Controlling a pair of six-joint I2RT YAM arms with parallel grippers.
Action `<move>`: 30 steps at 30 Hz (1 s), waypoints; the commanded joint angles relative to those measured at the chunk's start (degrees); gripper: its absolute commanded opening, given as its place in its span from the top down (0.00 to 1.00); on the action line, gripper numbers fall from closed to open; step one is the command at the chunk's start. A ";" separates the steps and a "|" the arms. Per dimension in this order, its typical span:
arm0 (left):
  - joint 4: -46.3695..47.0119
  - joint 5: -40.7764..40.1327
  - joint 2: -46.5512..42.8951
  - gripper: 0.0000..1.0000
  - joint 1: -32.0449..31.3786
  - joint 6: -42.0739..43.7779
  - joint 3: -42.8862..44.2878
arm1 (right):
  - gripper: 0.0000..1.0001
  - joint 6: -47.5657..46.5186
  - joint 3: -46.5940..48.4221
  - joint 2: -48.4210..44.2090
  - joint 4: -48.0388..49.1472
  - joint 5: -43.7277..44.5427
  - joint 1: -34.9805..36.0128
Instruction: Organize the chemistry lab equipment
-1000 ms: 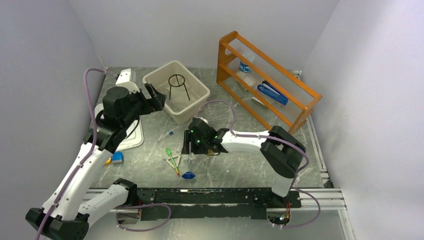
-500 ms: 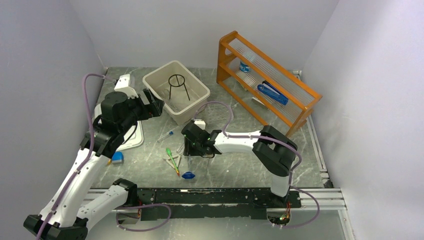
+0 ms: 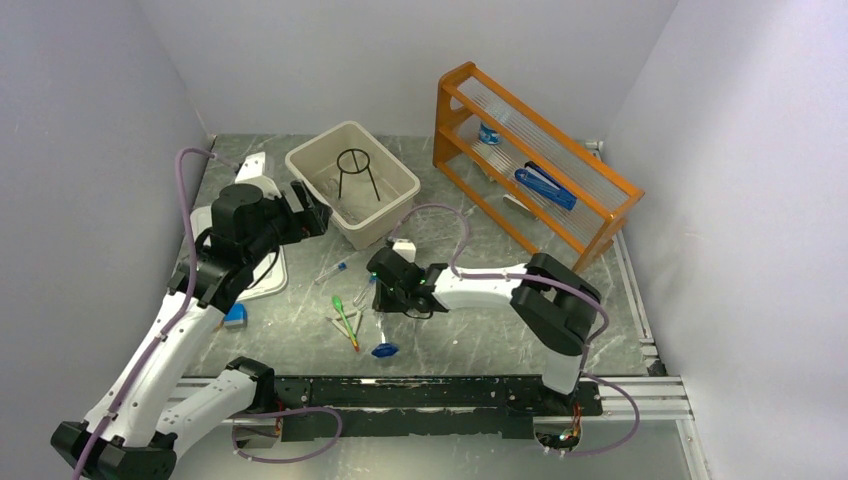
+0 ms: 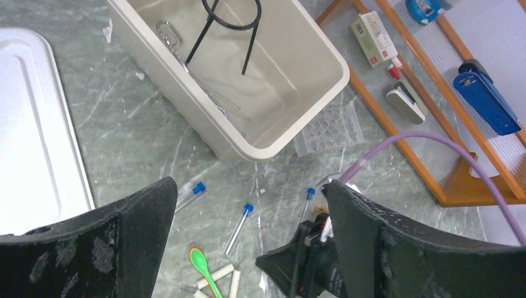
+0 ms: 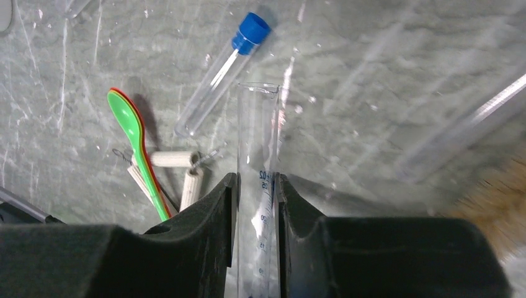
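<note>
Chemistry lab equipment lies loose on the counter (image 3: 470, 330), and one piece, a clear graduated cylinder (image 5: 257, 136), sits between the jaws of the right pincer (image 5: 257, 186). The jaws are drawn in narrow against both sides of the glass and appear to touch it.

The wall is smooth and round, so a light squeeze could let it slide or roll out on the lift. Its blue base (image 3: 379, 350) is at one end, so I expect that end to sag and swing. A hard squeeze could crack it.

Just past the cylinder's open mouth lies a blue-capped test tube (image 5: 220, 74), with a green spoon-shaped tool (image 5: 133, 139) beside it. A tilting cylinder could knock either away.

Farther off, the left pincer (image 4: 248, 186) hangs wide open and empty near the beige bin (image 3: 400, 190) holding the ring stand (image 3: 356, 170).
</note>
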 commanded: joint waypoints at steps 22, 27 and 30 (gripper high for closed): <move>34.64 50.74 4.59 0.09 -1.41 -9.64 -14.34 | 0.82 -9.72 -10.19 -41.68 18.62 1.62 -9.32; 36.80 50.59 6.92 0.15 -6.74 -9.26 -12.82 | 0.82 -8.95 -9.23 -41.97 20.86 -3.06 -10.27; 33.49 49.09 8.51 0.25 -8.19 -7.27 -10.45 | 0.83 -7.92 -9.27 -42.16 23.04 -6.70 -11.16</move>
